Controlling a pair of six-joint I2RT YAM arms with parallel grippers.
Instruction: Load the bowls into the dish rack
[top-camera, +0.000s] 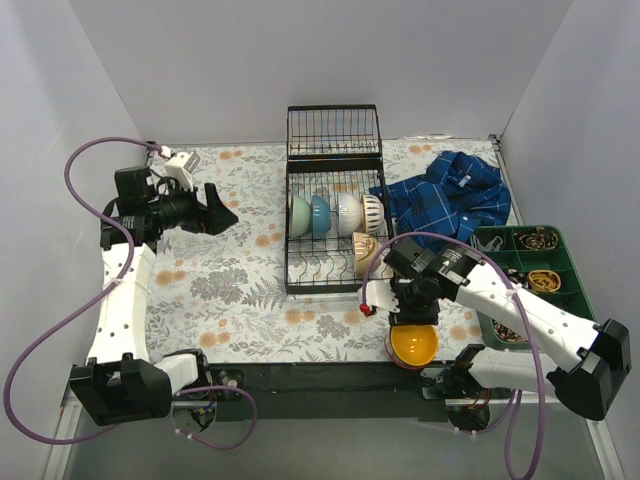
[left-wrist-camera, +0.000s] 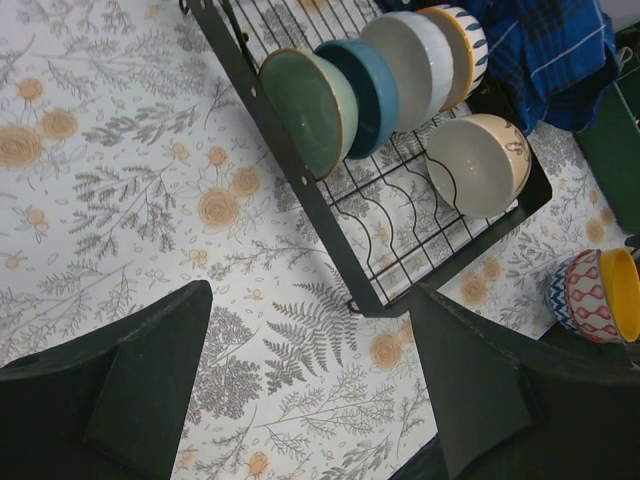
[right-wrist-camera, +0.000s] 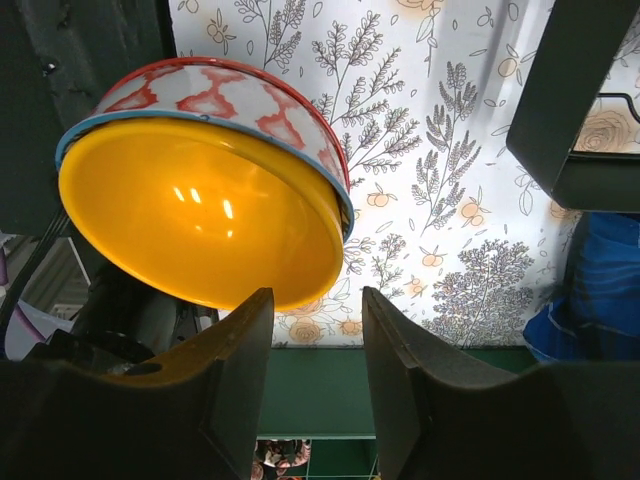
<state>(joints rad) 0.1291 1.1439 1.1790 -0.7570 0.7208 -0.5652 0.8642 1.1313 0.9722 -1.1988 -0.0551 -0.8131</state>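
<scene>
The work surface is a table covered by a white floral cloth (top-camera: 230, 290), closed in by plain pale walls (top-camera: 200, 70) at the back and both sides. A crumpled blue plaid cloth (top-camera: 445, 200) lies at the upper right, and a green compartment tray (top-camera: 497, 240) sits along the right edge. The dish rack (top-camera: 320, 272), black wire with curved tines and an upright basket section behind, stands at the centre rear of the table. It carries a row of four bowls on edge: the green bowl (left-wrist-camera: 310, 110), blue bowl (left-wrist-camera: 365, 90), white bowl (left-wrist-camera: 415, 65) and striped bowl (left-wrist-camera: 465, 45). A beige bowl (left-wrist-camera: 475, 165) stands in the row nearer the arms. The left gripper (left-wrist-camera: 310, 295) hangs over the cloth left of the rack, jaws spread wide, holding nothing. The right gripper (right-wrist-camera: 315, 300) is at the lower centre-right, over the yellow bowl (right-wrist-camera: 200, 220), which is nested in patterned bowls. Its jaws stand narrowly apart above the bowl, not gripping it.
</scene>
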